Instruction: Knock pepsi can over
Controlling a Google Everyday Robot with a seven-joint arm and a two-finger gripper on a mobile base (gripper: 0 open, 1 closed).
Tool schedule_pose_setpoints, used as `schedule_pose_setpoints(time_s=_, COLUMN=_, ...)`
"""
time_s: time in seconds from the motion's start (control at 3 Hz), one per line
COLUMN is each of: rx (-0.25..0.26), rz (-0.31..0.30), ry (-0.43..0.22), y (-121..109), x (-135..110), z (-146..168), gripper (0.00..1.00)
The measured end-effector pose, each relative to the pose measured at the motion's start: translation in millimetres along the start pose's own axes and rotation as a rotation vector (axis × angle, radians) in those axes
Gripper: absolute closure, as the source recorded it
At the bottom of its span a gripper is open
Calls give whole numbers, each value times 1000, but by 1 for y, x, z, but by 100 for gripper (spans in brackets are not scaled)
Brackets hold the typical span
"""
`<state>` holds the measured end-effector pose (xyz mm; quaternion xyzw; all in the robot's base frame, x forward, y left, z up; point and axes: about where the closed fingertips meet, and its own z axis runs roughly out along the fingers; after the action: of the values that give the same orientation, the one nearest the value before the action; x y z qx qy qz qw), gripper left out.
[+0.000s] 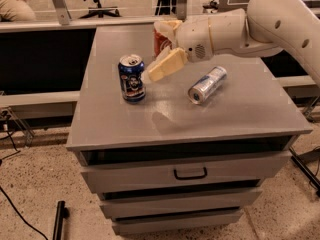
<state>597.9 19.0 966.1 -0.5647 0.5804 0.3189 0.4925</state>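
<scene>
The pepsi can [132, 79] is dark blue with a silver top and stands upright on the left part of the grey cabinet top [230, 114]. My gripper [153, 51] comes in from the right on a white arm and hovers just right of the can. It is open and holds nothing. Its lower cream finger [165, 66] points down-left, and its tip nearly touches the can's upper right side. The upper finger [166, 26] lies over the red can behind.
A red Coca-Cola can [160, 43] stands behind the gripper, partly hidden by it. A silver and light-blue can [207, 84] lies on its side to the right. The cabinet has drawers [190, 173] below. A glass partition and chairs are behind.
</scene>
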Motion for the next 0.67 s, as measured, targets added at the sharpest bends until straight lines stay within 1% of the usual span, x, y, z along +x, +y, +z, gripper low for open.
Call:
schedule_pose_setpoints(time_s=0.33, rx=-8, rz=-13, ry=-40, y=-3, x=8, z=11, gripper=0)
schedule_pose_setpoints(time_s=0.67, rx=-13, rz=-29, ry=-65, y=-5, x=16, z=19, gripper=0)
